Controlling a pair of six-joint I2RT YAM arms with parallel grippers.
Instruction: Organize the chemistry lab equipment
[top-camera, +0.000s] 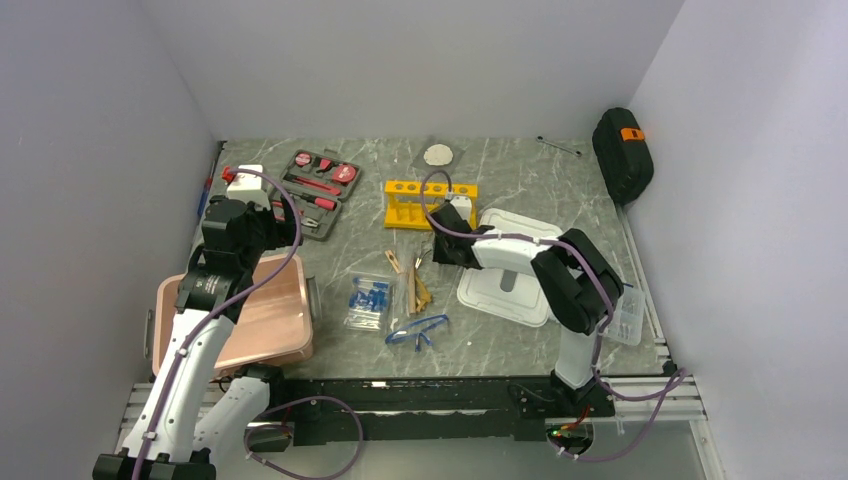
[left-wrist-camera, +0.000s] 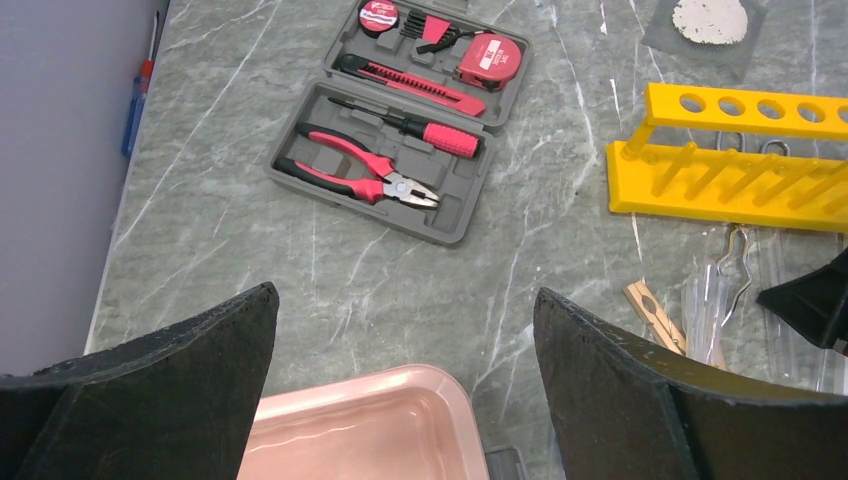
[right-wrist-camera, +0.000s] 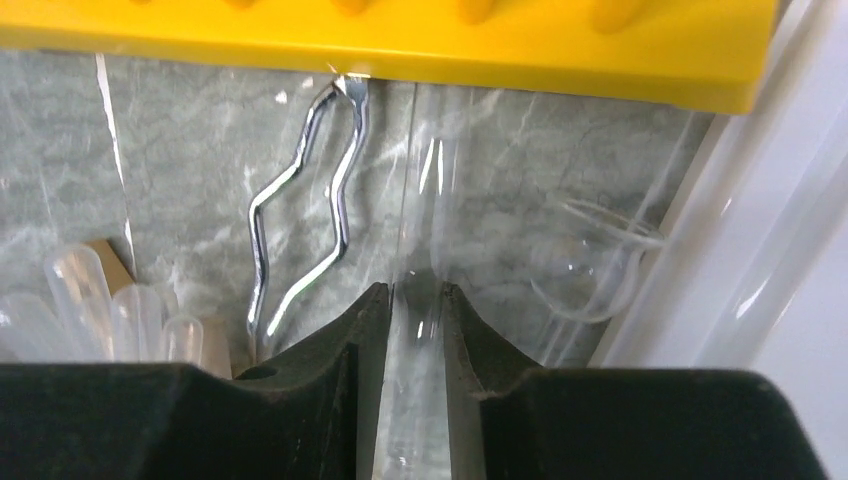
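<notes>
The yellow test-tube rack (top-camera: 430, 203) (right-wrist-camera: 400, 40) stands at the back centre of the table. Just in front of it, my right gripper (top-camera: 442, 240) (right-wrist-camera: 415, 295) is shut on a clear glass test tube (right-wrist-camera: 425, 220) that points toward the rack's base. A bent metal wire clamp (right-wrist-camera: 300, 220) lies to its left, with more clear tubes (right-wrist-camera: 90, 300) beyond. Tan wooden clamps (top-camera: 415, 285), a bag of blue-capped tubes (top-camera: 368, 300) and blue safety glasses (top-camera: 418, 331) lie mid-table. My left gripper (top-camera: 262, 222) (left-wrist-camera: 405, 330) hangs open and empty above the pink tray (left-wrist-camera: 370, 430).
A grey tool kit (top-camera: 320, 190) (left-wrist-camera: 400, 190) with red-handled tools lies open at the back left. A white lidded box (top-camera: 505, 270) sits under the right arm. A black case (top-camera: 622, 155) leans on the right wall. The pink tray (top-camera: 255, 320) sits at the front left.
</notes>
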